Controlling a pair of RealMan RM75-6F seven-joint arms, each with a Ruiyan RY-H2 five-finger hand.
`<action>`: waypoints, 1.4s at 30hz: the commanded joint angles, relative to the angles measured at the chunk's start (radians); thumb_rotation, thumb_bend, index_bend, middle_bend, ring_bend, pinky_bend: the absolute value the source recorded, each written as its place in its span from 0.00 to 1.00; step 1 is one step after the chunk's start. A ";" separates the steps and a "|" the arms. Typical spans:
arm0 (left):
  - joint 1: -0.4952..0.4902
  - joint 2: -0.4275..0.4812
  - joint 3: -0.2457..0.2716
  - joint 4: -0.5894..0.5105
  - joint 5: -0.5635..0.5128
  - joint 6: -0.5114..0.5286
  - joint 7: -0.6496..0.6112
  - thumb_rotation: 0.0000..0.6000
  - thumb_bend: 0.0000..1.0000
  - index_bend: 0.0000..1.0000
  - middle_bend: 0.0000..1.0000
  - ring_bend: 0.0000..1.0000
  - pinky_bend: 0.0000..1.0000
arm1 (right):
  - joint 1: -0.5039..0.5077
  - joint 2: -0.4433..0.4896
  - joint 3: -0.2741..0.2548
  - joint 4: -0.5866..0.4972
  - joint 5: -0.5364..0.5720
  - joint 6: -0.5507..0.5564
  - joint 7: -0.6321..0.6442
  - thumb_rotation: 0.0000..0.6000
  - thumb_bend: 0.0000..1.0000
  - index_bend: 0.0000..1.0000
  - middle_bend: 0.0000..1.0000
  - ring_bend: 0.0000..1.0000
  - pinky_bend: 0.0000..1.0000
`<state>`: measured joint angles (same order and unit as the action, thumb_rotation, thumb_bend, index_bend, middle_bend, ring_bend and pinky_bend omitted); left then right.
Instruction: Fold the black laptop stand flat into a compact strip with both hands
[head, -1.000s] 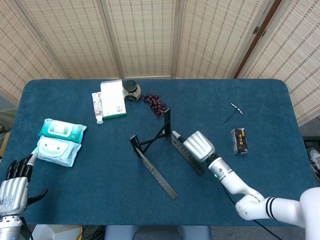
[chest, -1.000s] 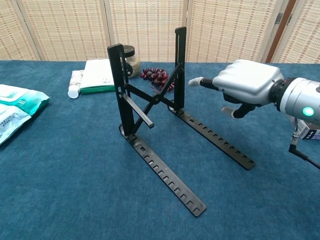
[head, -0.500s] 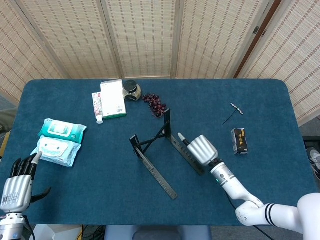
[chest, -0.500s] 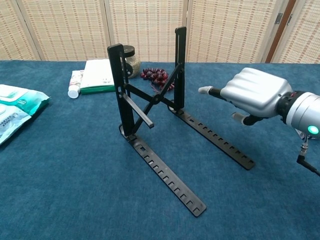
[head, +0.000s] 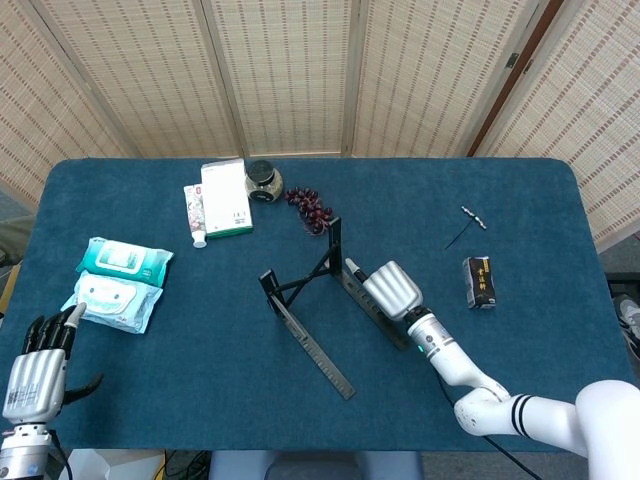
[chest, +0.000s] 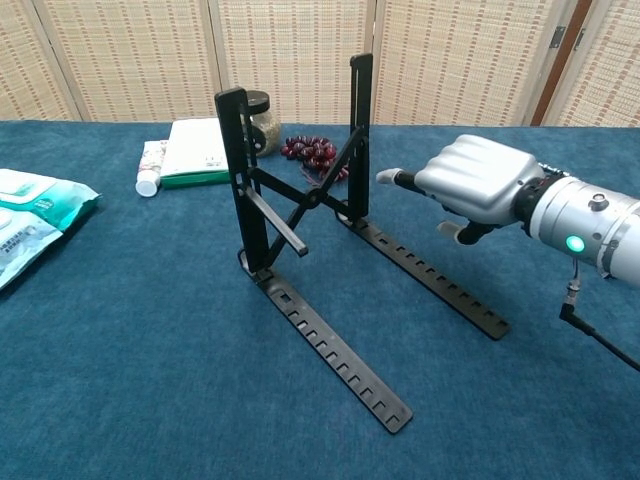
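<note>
1. Black metal laptop stand (chest: 310, 200) sits unfolded near the middle of the blue table (head: 520, 200): two uprights joined by a crossed brace, two slotted rails lying flat toward us. We have no grip on it yet.

2. Our right hand (chest: 470, 180) hovers just right of the stand, above its right rail, one finger pointing at the right upright and the rest curled under, holding nothing. If we push with that single finger, the upright may slide or tip rather than fold.

3. Our left hand (head: 35, 365) is well left of the stand, at the table edge, fingers spread and empty. With nothing bracing the left upright, the whole stand could skid toward the wipe packets (head: 115, 285).

4. Behind the stand lie dark red beads (head: 310, 208) and a small jar (head: 263, 180); a shove that way would scatter them.

5. Fingers near the crossed brace could get pinched as it closes.
</note>
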<state>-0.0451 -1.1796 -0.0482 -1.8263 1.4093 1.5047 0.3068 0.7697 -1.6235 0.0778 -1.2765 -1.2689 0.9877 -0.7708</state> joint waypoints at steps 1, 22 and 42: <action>0.001 -0.001 0.001 0.001 -0.001 0.001 -0.001 1.00 0.15 0.01 0.09 0.09 0.00 | 0.004 -0.005 0.004 0.006 0.003 -0.007 0.002 1.00 0.35 0.00 1.00 0.94 1.00; 0.004 -0.001 0.001 0.008 -0.012 0.005 -0.008 1.00 0.15 0.01 0.09 0.09 0.00 | 0.041 -0.050 0.027 0.074 0.024 -0.065 0.033 1.00 0.35 0.00 1.00 0.94 1.00; -0.002 0.017 -0.003 0.006 -0.013 0.001 -0.012 1.00 0.15 0.01 0.09 0.09 0.00 | 0.031 -0.019 0.021 0.029 0.017 -0.049 0.049 1.00 0.35 0.00 0.99 0.94 1.00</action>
<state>-0.0455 -1.1639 -0.0500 -1.8199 1.3956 1.5072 0.2955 0.8125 -1.6665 0.1059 -1.2138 -1.2431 0.9230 -0.7241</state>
